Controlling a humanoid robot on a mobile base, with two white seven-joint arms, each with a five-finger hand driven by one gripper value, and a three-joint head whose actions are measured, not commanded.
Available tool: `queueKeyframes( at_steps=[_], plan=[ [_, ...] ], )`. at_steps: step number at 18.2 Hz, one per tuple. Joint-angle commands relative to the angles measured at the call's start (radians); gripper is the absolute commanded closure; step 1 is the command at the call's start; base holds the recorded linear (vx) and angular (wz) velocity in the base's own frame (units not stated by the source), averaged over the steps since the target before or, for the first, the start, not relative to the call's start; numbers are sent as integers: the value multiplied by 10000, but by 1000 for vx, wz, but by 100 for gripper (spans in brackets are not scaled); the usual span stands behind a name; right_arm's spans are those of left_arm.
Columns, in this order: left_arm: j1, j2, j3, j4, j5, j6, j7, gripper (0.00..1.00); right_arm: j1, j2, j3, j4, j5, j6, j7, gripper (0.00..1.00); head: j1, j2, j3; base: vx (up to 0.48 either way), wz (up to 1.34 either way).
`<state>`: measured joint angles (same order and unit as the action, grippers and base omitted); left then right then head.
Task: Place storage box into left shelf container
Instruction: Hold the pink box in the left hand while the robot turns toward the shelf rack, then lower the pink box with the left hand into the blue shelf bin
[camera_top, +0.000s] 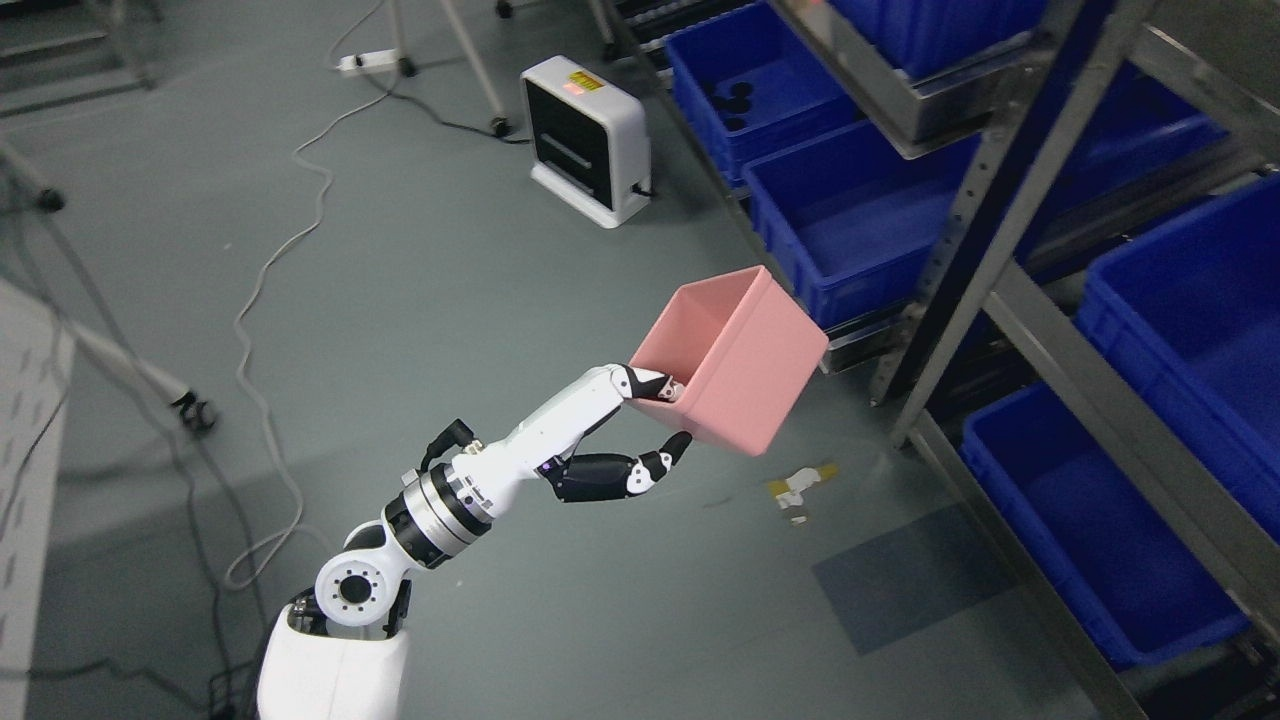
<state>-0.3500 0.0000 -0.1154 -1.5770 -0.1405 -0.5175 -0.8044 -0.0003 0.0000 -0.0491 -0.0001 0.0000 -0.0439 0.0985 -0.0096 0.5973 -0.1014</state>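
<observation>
A pink open-topped storage box (738, 362) hangs in the air above the grey floor, tilted. My left hand (668, 412) is shut on its near wall, with fingers over the rim and the thumb pressed against the outside. The arm reaches up from the lower left. The box is just left of the metal shelf rack (985, 235). A blue shelf container (850, 215) sits a little beyond the box on the rack's lower level, with another blue container (750, 85) further back. My right arm does not show.
More blue bins (1105, 535) fill the rack at the right. A white box-shaped appliance (585, 135) stands on the floor at the back. Cables (265, 290) trail over the floor at the left. A small yellow and white scrap (800, 488) lies below the box.
</observation>
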Motion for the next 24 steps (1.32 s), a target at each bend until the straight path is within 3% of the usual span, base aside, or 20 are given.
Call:
queueKeyframes(
  at_steps=[1, 7, 10, 14, 22, 24],
  plan=[
    [63, 174, -1130, 77, 9, 21, -9, 99, 264, -175, 0, -174, -31, -6, 1730, 0, 0, 0, 0, 534, -848],
    [707, 174, -2049, 184, -6, 36, -269, 98, 264, -175, 0, -174, -31, -6, 1730, 0, 0, 0, 0, 378, -1194],
    [984, 903, -2205, 322, -6, 36, -485, 98, 264, -175, 0, -174, -31, -6, 1730, 0, 0, 0, 0, 250, -1158],
    [694, 874, -1027, 736, -143, 6, -454, 98, 264, -175, 0, -174, -31, -6, 1730, 0, 0, 0, 0, 269, -860],
    [-1408, 1227, -105, 3205, -2320, 6, -653, 96, 264, -175, 0, -174, -31, -6, 1730, 0, 0, 0, 0, 176, -303],
    [-1547, 1135, 95, 3603, -2827, 21, -638, 85, 264, -175, 0, -174, -31, -6, 1730, 0, 0, 0, 0, 134, -112]
  ],
)
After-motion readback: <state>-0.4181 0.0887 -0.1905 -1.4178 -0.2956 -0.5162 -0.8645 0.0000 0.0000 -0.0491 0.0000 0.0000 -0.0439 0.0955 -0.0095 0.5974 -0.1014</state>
